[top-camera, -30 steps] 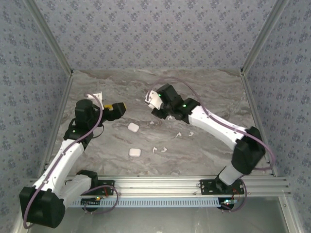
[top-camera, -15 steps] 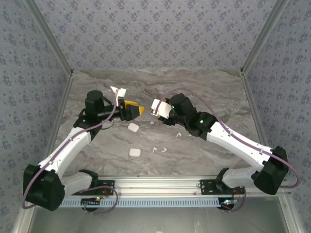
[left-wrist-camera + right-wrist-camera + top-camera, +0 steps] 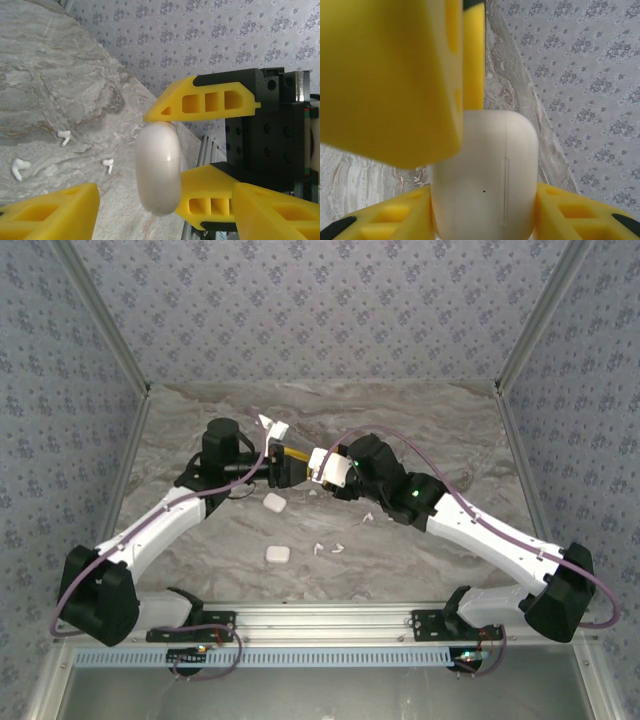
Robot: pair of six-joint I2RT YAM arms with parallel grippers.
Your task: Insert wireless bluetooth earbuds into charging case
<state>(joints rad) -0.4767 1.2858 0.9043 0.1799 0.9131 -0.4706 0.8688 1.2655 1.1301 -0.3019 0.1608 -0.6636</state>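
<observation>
My right gripper [image 3: 322,464] is shut on a white rounded charging case [image 3: 317,458], held up above the middle of the table; its lid is shut. In the right wrist view the case [image 3: 485,175] sits between my right gripper's [image 3: 485,210] yellow fingers. My left gripper [image 3: 289,462] is open and faces it, its fingers standing on either side of the case [image 3: 157,170] and closing. A left finger [image 3: 385,75] looms over the case. Small white earbuds [image 3: 320,548] [image 3: 367,517] lie loose on the marble table; at least four earbuds [image 3: 63,136] [image 3: 19,168] [image 3: 107,164] lie below.
Two more white cases [image 3: 274,503] [image 3: 278,553] lie on the table below the left gripper. Patterned walls close in the back and sides. An aluminium rail [image 3: 330,618] runs along the near edge.
My left arm has swung right and forward until its open gripper meets the case. My right arm has risen a little, keeping the case near the centre.
</observation>
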